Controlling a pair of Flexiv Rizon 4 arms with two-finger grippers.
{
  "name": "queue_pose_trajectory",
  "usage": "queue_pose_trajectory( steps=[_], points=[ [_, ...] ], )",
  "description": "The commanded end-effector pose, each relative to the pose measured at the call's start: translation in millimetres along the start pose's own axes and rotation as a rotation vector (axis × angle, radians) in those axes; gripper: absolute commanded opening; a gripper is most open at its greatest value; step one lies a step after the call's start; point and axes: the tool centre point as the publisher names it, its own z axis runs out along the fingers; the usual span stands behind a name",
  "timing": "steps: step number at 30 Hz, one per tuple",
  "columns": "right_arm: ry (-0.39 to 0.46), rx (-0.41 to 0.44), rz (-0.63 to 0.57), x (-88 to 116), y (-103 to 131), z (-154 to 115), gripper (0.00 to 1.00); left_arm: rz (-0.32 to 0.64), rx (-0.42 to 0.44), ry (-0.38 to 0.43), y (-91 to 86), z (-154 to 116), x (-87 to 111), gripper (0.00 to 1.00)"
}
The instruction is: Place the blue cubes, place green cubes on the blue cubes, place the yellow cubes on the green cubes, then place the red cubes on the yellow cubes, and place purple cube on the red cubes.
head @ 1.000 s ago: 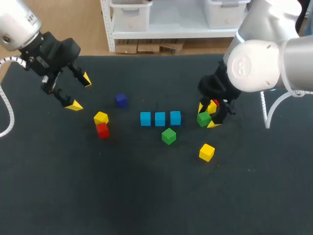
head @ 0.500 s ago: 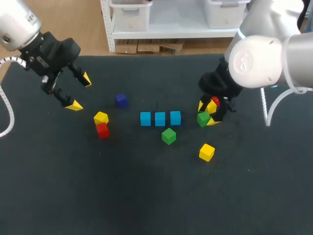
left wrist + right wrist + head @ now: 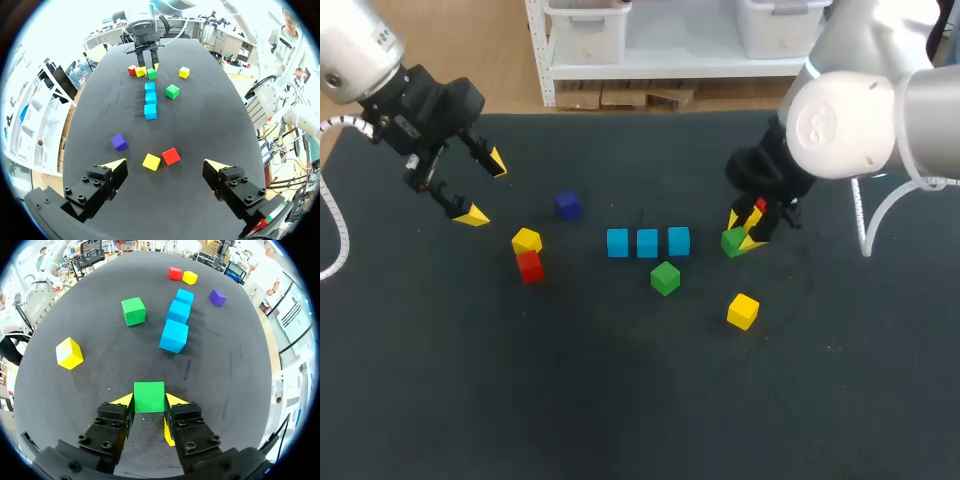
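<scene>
Change: right jaws have closed on a green cube (image 3: 149,396), which is still a short way off the right end of the row of blue cubes (image 3: 647,242).
Left jaws: wide open, empty.
Meaning: first green-on-blue placement looks imminent.

Dark matte table (image 3: 620,400), flat and wide, evenly lit, only faint shadows

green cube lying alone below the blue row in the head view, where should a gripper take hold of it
Grip the loose green cube by two opposite side faces, coming straight down. It lies flat, clear of the blue cubes, but is turned askew to their row, so the grasp likely needs rotating to meet its faces squarely.
</scene>
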Motion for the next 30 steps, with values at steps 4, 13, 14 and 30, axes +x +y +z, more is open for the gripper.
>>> queue_pose_trajectory(
  steps=[4,13,14,30],
  points=[
    [-0.004,0.013,0.029,-5,3,-13,0.0,0.003,0.002,-0.002,1.2,0,1.1,1.0],
    [-0.014,0.036,0.135,-22,7,-34,0.0,0.003,0.002,-0.002,1.2,0,1.1,1.0],
    [-0.014,0.038,0.149,-24,7,-36,0.0,0.003,0.002,-0.002,1.2,0,1.1,1.0],
    [-0.04,0.044,0.213,-48,5,-34,0.0,0.003,0.002,-0.002,1.2,0,1.1,1.0]
  ],
)
